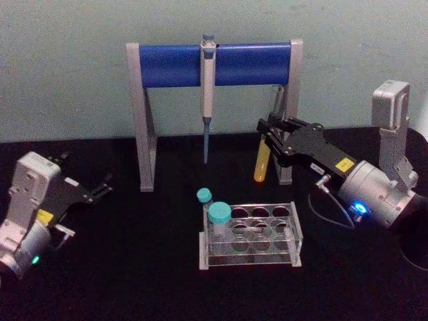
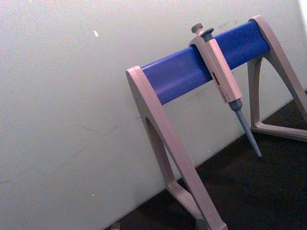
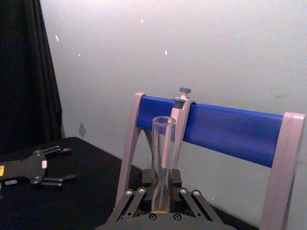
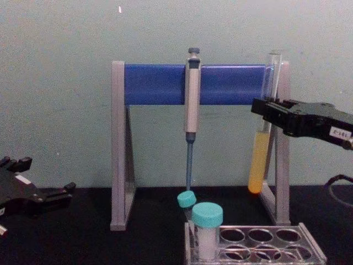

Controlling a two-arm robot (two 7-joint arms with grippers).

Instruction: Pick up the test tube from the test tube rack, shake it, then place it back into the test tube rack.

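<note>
- Our right gripper sits right of centre in the head view, clenched on the test tube. It grips above the yellow liquid, so the level stays visible & the round bottom stays free for re-insertion.
- The tube hangs near-upright, slightly tilted, well above the test tube rack at lower centre of frame. We judge the pick-up done, w/ enough height to shake w/o hitting the rack.
- The tube has no cap, so the upright hold matters: the liquid stays in the lower part. The shake prob. needs to be gentle, else spill risk.
- In the chest view the tube lines up just beside the right leg of the pipette stand, and the pipette hangs from the blue bar at mid-frame. We can't tell the depth gap btw tube & stand, so a knock is possible.
- The rack carries two teal-capped tubes at its left end. The holes to the right look free, so we'd return the tube there, away from the caps.
- Our left gripper is parked at lower left of the head view, fingers spread, holding nothing, well apart from the rack.
</note>
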